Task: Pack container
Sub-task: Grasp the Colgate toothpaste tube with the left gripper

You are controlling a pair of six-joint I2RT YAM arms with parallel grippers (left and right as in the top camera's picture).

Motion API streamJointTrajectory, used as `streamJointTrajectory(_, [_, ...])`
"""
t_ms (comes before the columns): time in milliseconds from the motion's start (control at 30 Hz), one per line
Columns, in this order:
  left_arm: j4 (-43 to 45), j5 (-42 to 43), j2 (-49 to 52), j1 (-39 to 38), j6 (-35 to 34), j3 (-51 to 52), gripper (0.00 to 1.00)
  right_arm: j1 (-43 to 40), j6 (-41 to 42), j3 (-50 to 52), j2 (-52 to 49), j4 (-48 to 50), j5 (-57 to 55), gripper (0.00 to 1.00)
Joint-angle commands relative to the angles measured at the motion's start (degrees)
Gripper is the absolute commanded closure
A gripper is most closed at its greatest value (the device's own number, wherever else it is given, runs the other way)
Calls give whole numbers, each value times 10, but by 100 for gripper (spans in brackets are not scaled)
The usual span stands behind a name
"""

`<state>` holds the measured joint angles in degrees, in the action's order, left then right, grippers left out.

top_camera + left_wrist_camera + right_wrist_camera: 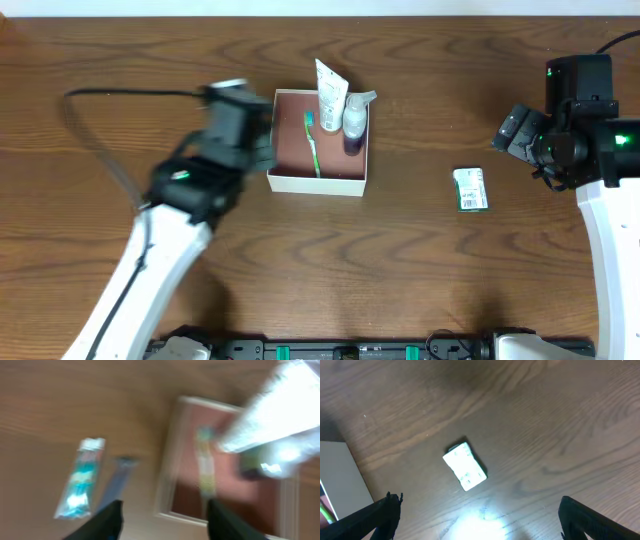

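Observation:
The container (316,182) is a square white box with a dusty-pink inside, at the table's middle. It holds a green toothbrush (312,140), a white tube (330,92) and a small bottle (355,120). My left gripper (256,145) hovers at the box's left wall, motion-blurred. In the left wrist view its jaws (165,522) are open and empty over the box's rim (167,475), with the toothbrush (206,467) and the tube (270,415) beyond. My right gripper (512,135) is open and empty (480,507), to the box's right.
A small green-and-white packet (470,188) lies on the table right of the box, ahead of the right jaws (465,466). A clear blue-printed sachet (80,480) and a bluish strip (117,480) lie on the table left of the box. A box corner (340,480) shows at left.

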<state>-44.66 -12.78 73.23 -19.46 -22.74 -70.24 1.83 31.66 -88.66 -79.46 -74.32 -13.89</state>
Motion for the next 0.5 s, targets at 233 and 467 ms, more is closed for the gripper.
streamJointTrajectory(233, [-7,73,113,178,294,11,32,-4,9,-2,0,-1,-4,1])
streamJointTrajectory(467, [33,76,241,210,322,11,32,-4,9,-2,0,-1,-4,1])
